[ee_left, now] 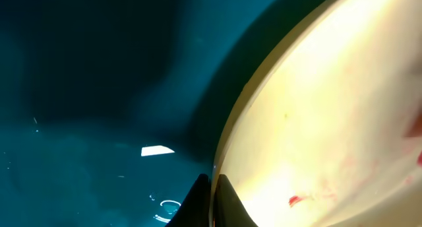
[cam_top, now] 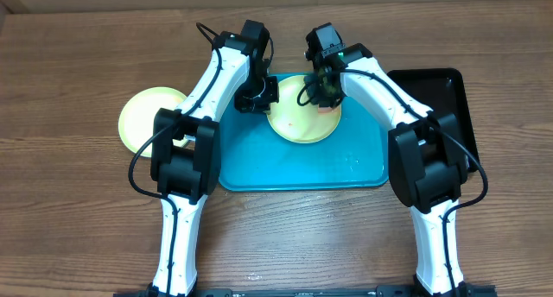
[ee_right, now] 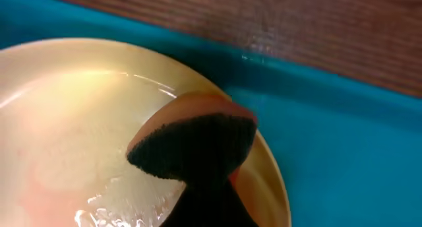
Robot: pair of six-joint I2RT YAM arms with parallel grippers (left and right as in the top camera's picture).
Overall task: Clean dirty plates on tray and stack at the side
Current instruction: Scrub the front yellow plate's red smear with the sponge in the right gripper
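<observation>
A large turquoise-blue rectangular plastic tray point(cam_top: 259, 172) lies at the middle of a brown wooden table point(cam_top: 78, 228). A round plate with a yellow-green rim point(cam_top: 298, 126) sits at the tray's far edge. The left gripper point(cam_top: 259, 97) has its fingers pinched on this plate's left rim, near a small red smear point(ee_left: 295, 200). The right gripper point(cam_top: 324, 94) is clamped on an orange-brown sponge point(ee_right: 198, 121), which is pressed to the plate's wet surface. A second yellow-green plate point(cam_top: 147, 116) rests on the table left of the tray. A narrow black tray point(cam_top: 445, 90) lies to the right.
</observation>
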